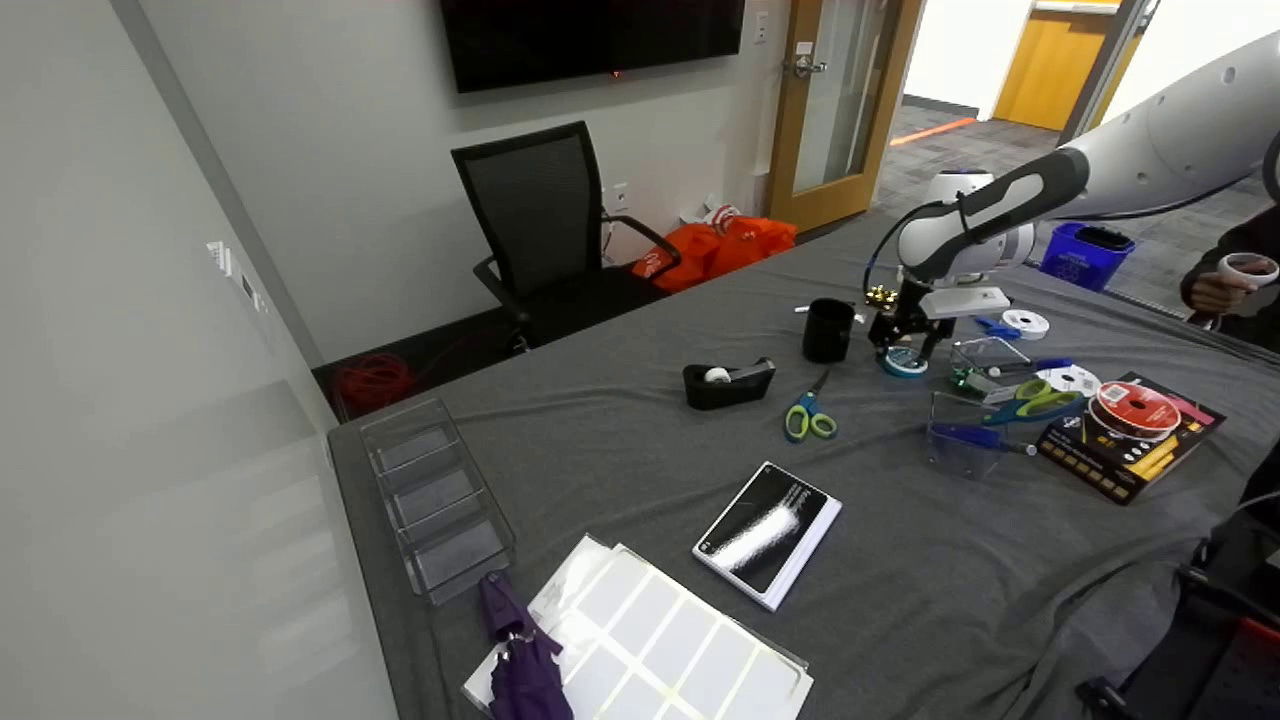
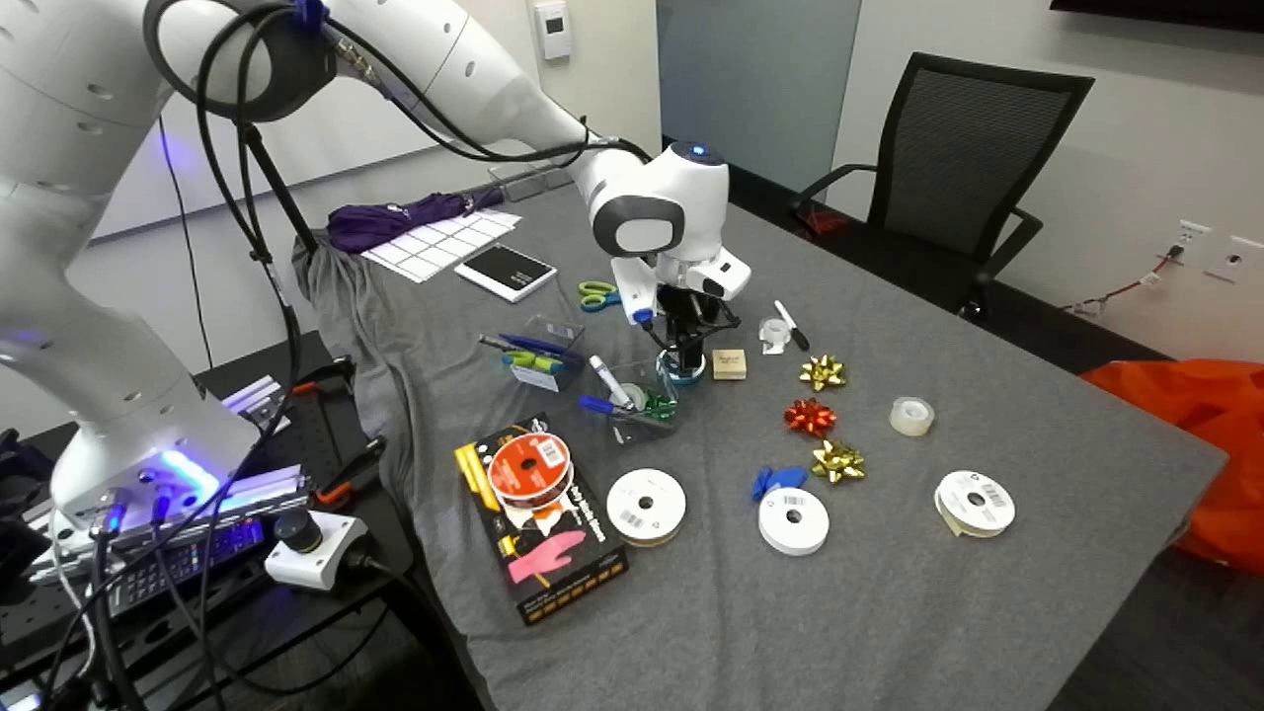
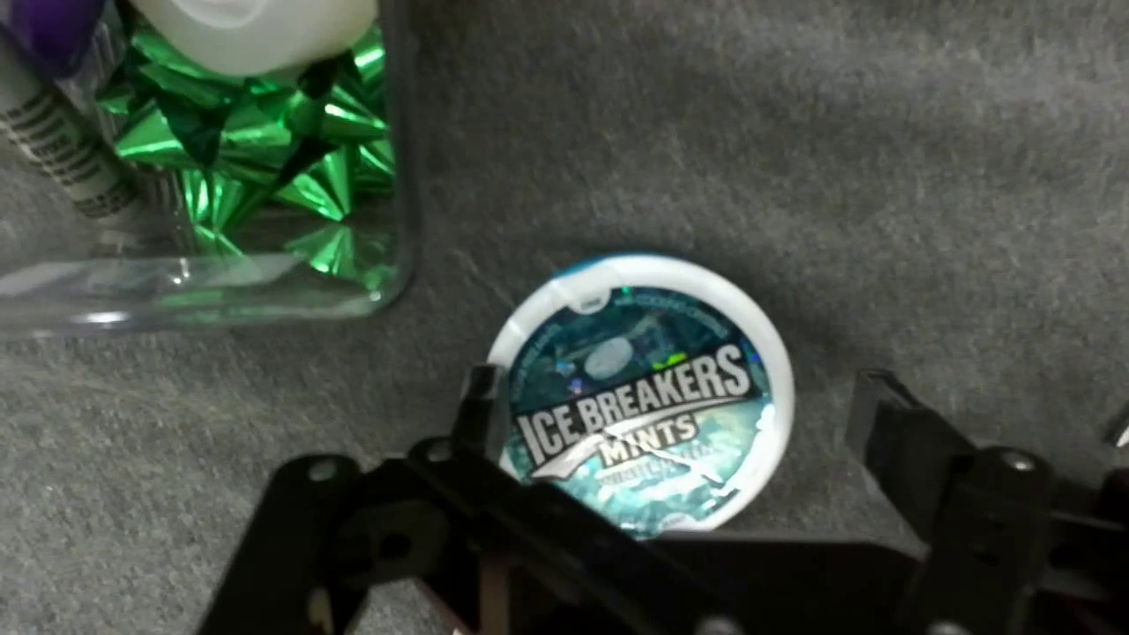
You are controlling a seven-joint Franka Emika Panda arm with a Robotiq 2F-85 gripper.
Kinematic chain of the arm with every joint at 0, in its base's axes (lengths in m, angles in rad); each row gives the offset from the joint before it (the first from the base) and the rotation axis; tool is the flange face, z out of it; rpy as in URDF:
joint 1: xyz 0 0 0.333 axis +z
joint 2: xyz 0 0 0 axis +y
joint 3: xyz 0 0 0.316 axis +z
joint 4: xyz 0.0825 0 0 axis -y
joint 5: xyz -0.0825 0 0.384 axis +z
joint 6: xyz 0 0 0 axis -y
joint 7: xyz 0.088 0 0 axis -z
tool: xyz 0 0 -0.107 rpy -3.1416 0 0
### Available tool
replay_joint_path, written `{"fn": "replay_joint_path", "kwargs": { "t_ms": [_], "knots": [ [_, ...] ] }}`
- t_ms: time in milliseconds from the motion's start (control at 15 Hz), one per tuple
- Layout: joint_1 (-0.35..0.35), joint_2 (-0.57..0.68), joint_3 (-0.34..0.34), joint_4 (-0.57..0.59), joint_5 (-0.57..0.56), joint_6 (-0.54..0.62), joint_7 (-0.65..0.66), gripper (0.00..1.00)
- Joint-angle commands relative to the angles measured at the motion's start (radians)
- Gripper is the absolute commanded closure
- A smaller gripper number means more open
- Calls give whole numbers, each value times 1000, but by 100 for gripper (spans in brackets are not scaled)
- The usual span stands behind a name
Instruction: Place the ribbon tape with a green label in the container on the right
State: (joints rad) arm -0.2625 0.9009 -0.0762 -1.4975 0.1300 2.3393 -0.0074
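1. Your claw (image 3: 679,388) is spread wide, its fingers (image 3: 908,432) well apart.
2. The round mint tin (image 3: 639,379), its teal label reading ICE BREAKERS MINTS, lies flat on the gray-clothed worktop (image 1: 620,440), just beside the clear bin (image 3: 265,295), with a strip of cloth between.
3. Your wrist view puts the tin between the fingers: one overlaps its white rim, the other stands off it. You cannot tell whether the overlapping one touches.
4. Inside the clear bin you have a green bow (image 3: 256,132) and a tilted marker (image 2: 607,380).
5. Near the clear bin you see a pen holder (image 1: 955,462) with green-handled scissors (image 1: 1035,403).
6. Near the clear bin, on the side away from the tin, lies a black box (image 2: 583,578) bearing a red spool (image 2: 530,467).
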Motion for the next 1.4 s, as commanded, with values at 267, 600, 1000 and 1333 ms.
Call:
{"fn": "replay_joint_path", "kwargs": {
  "t_ms": [267,600,1000,1333],
  "knots": [
    [24,4,-54,-8,-82,-4,1,0],
    [19,10,-67,-5,-124,7,-3,0],
    [-22,14,-27,-15,-76,54,-37,0],
    [-51,28,6,-19,-22,113,-67,0]
  ]
}}
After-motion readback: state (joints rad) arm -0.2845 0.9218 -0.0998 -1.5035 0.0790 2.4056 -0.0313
